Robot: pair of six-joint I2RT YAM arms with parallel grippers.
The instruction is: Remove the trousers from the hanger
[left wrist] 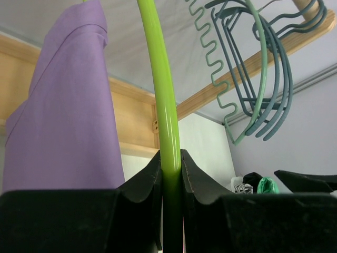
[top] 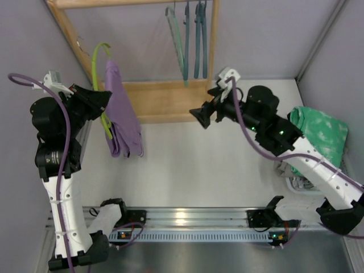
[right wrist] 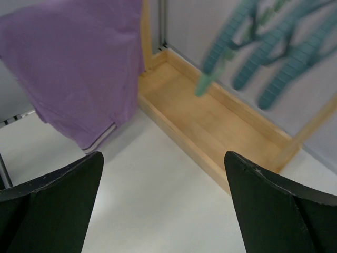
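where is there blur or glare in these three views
Right wrist: the teal hangers are smeared with blur, the lilac trousers fairly sharp; left wrist: a bright glare streak runs down the lime-green hanger; top external: sharp overall, with a glare spot on the metal rail between the arm bases.

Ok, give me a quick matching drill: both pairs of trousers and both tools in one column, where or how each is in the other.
1 purple trousers
2 mint-green trousers
3 left tool
4 right tool

A shut on the lime hanger
B open, empty
C draped over that hanger
D lying loose, far right

Pairs: 1-C, 2-D, 3-A, 4-B
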